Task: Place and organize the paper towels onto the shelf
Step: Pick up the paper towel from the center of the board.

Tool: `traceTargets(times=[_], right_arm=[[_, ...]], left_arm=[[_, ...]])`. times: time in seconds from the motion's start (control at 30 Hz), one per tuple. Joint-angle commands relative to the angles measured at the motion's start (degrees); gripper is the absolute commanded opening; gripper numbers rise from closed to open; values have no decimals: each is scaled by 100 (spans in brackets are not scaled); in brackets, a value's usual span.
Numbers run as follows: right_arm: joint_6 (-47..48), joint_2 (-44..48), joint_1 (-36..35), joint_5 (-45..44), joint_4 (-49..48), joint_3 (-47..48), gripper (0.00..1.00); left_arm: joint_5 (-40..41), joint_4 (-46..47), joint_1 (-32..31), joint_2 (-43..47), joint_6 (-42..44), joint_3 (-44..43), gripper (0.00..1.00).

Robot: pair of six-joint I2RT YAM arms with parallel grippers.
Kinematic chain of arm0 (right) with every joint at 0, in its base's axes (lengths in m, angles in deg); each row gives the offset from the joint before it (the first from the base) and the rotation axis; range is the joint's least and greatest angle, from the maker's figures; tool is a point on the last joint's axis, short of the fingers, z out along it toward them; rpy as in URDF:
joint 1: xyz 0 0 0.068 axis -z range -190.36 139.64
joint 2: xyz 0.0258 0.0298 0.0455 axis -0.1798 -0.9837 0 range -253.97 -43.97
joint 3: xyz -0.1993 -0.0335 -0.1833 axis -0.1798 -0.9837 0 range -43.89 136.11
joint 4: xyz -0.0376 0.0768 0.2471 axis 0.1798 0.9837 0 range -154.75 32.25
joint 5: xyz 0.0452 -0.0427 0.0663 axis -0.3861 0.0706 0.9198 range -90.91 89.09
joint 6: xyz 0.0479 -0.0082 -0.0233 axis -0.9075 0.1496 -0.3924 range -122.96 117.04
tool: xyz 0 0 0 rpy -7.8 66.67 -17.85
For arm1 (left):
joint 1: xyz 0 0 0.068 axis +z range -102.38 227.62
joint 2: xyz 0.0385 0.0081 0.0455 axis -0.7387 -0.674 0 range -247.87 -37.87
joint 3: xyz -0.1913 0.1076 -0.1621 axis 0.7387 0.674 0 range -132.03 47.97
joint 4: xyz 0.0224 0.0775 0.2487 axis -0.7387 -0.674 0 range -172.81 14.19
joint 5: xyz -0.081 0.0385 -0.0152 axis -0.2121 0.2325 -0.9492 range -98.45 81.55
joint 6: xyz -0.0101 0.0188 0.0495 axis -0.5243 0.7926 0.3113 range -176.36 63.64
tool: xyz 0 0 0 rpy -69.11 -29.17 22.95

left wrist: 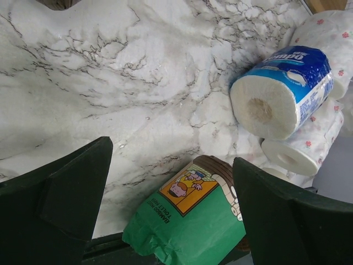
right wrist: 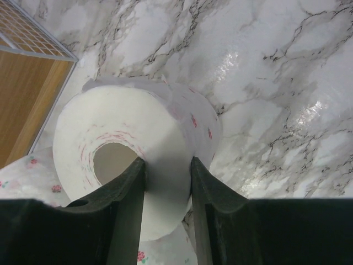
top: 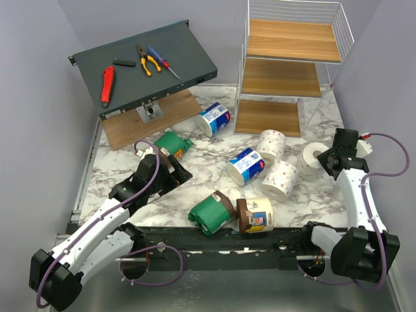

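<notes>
The shelf stands ahead of the right gripper and to its left. In the right wrist view, its wire corner and its lowest board show close to the upper left of the jaws. All three boards are bare, and the right arm is much nearer to them than the left one. The marble table shows open surface between these jaws and the front edge of the shelf.

The speckled white roll stands upright with its hollow end toward the right jaws, so its long axis runs along the fingers. One finger is inside the core and the other is outside. They pinch the paper wall between them.

The left gripper hangs with its jaws wide apart and holds nothing. The green roll lies below and between them, a little toward the right finger. It lies slanted, with its brown end pointing away. A blue-and-white roll lies further ahead, beyond the right finger.
</notes>
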Motion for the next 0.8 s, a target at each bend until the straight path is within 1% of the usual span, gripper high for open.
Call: traceTargets(times=[0.0,0.17,0.47,0.63,0.77], right_arm=[[55,351,15,231,203,269,30],[41,624,-28,353,505,512,28],[391,1013,-574,344,1094,1378,28],[700,974,-816,1020,1269,1845,30],[894,730,-984,1327,1448,2428,30]], left_arm=[[67,-145,-39,145,6,-233,95],[70,-243,-40,133,41,-315,95],[105,-306,-36,194,51,-390,95],[70,-327,-39,172,-19,-392,95],[90,-338,-39,207,-85,-378,94]])
